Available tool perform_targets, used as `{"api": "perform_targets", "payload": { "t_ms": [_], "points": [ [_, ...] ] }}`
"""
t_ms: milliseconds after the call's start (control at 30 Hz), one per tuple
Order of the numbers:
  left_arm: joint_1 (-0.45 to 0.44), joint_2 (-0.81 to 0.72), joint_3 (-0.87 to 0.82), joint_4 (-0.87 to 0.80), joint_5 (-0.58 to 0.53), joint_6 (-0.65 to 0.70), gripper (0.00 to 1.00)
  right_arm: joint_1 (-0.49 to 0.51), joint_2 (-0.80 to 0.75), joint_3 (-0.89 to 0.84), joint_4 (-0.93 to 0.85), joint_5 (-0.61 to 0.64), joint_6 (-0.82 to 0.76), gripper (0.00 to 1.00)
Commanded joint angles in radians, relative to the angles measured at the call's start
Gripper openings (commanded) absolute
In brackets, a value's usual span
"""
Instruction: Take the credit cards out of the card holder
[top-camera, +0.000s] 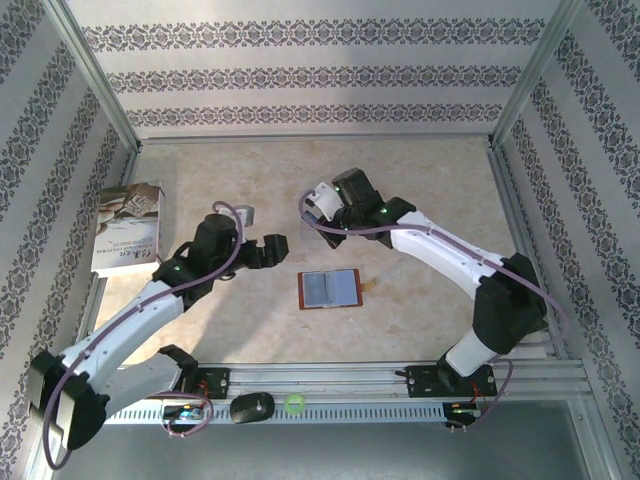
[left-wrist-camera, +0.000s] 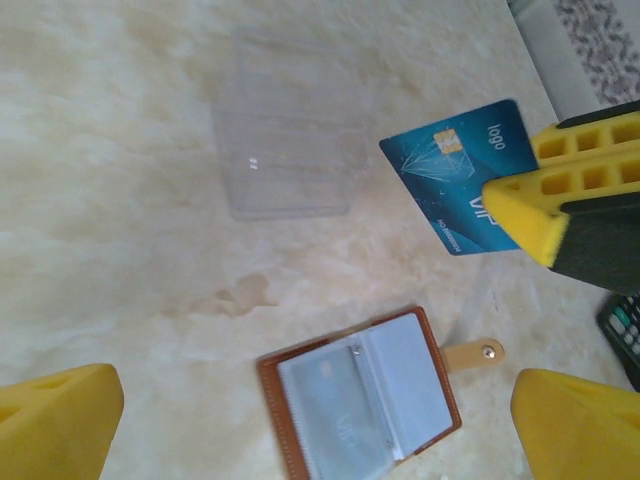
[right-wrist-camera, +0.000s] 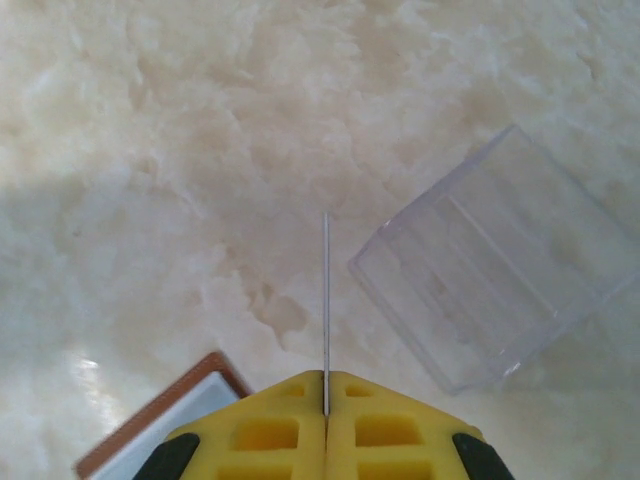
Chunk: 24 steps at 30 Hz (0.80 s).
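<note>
Card holder (top-camera: 330, 289) lies open and flat on the tabletop (top-camera: 430, 170), its grey-blue inside facing up and its snap tab (left-wrist-camera: 475, 352) sticking out to one side. In the left wrist view it sits ahead of the left jaws, between their two yellow pads (left-wrist-camera: 55, 425) and apart from both. The left jaws stand wide open with nothing in them. From above, the holder is just right of the left jaws and on the near side of the right jaws, touching neither.

A blue card (left-wrist-camera: 455, 180) with pale markings is out of the holder and off the tabletop. The right jaws pinch it at one end, their yellow fingers (left-wrist-camera: 540, 200) pressed tight together on it. In the right wrist view it shows edge-on as a thin line running straight out from between them. A clear plastic box sits just to the right of the right jaws in that view, and a corner of the holder shows to their lower left.

The left arm (top-camera: 140, 310) reaches diagonally from the near left corner toward the middle, its wrist turned so its jaws point right. The right arm (top-camera: 440, 250) rises from the near right, bends at the elbow and stretches left across the tabletop. A booklet (top-camera: 128, 228) lies well left of the left jaws.
</note>
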Motion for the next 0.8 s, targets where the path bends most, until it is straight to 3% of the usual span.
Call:
{"api": "perform_targets", "payload": {
  "t_ms": [0, 467, 767],
  "points": [
    [0.044, -0.049, -0.001, -0.143, -0.036, 0.018, 1.00, 0.008, 0.065, 0.100, -0.083, 0.031, -0.210, 0.00],
    [0.096, 0.012, 0.012, -0.155, -0.011, 0.033, 1.00, -0.050, 0.411, 0.454, -0.133, 0.192, -0.480, 0.00],
    [0.114, 0.046, 0.023, -0.161, -0.004, 0.032, 1.00, -0.094, 0.525, 0.587, -0.200, 0.192, -0.571, 0.00]
  ]
}}
